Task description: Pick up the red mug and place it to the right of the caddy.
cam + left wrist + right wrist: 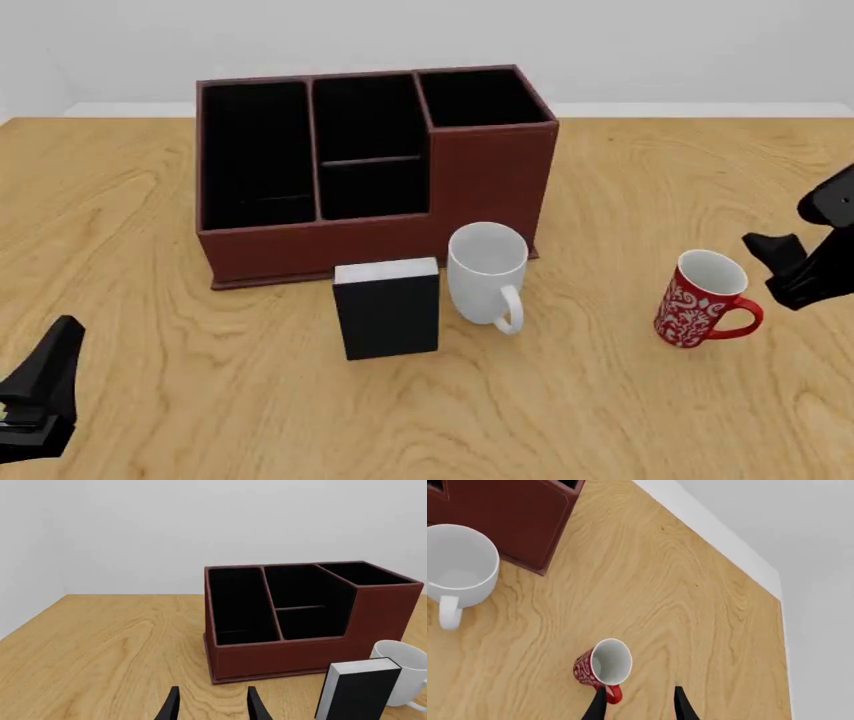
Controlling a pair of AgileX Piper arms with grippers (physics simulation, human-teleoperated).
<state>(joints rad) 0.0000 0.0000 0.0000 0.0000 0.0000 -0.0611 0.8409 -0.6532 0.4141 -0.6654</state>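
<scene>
The red mug [701,300] with a white floral pattern stands upright on the wooden table, well to the right of the caddy [487,190]. Its handle points to the right. In the right wrist view the mug [602,669] sits just ahead of the fingers, with its handle near one fingertip. My right gripper [790,268] is open and empty, close to the mug's right side and not touching it; it also shows in the right wrist view [637,707]. My left gripper [40,395] is open and empty at the near left, and its wrist view [212,707] faces the caddy [280,655].
A plain white mug [487,270] and a small black box with a white top [387,305] stand just in front of the caddy. They also show in the left wrist view: the mug [403,670] and the box [357,690]. The table's far edge meets a white wall.
</scene>
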